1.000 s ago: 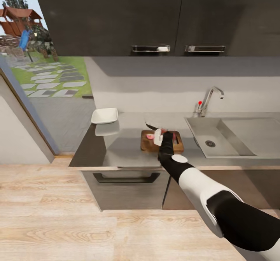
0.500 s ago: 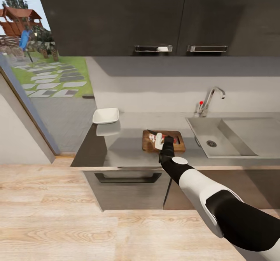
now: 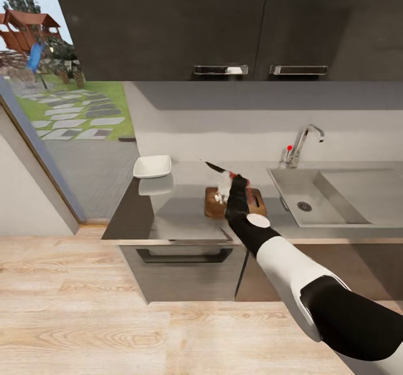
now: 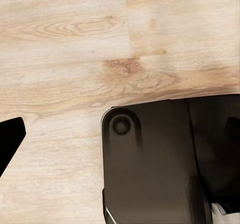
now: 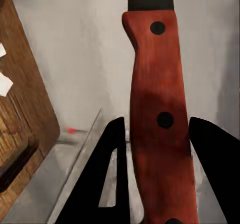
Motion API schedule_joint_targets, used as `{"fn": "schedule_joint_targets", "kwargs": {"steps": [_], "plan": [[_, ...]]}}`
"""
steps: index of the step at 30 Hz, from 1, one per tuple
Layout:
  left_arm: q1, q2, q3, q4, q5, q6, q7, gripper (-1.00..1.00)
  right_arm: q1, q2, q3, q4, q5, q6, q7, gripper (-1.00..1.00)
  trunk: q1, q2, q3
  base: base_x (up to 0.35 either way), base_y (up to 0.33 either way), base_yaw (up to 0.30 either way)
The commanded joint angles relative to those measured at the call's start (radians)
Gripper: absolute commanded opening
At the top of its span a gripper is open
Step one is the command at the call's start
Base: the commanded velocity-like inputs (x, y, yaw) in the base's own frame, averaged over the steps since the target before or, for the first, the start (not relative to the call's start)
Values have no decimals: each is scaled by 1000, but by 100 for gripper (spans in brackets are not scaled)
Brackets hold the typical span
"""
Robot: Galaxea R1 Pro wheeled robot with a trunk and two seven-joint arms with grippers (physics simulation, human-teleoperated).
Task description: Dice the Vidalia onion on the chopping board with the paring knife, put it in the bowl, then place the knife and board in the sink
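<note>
One risk: right gripper (image 3: 234, 183), closed on the paring knife (image 5: 159, 114) (blade raised) above the chopping board (image 3: 215, 209), could scatter the white onion dice (image 3: 221, 195) when lowering, leaving the bowl (image 3: 151, 166) short.

A home kitchen: grey tabletop (image 3: 179, 212) with steel sink (image 3: 336, 196), dark wall cupboards (image 3: 224, 22), garden outside.
</note>
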Motion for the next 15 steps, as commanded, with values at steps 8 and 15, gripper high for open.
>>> {"fn": "schedule_joint_targets", "kwargs": {"steps": [8,15], "plan": [[0,1,-9,-1,9,-3,3,100,-1,-187,-420,-416,-30,24,379,-100,1,-2,-2,0,0,0],[0,-1,-8,9,9,-3,3,100,-1,-297,-814,-478,-82,17,699,-100,1,-2,-2,0,0,0]]}}
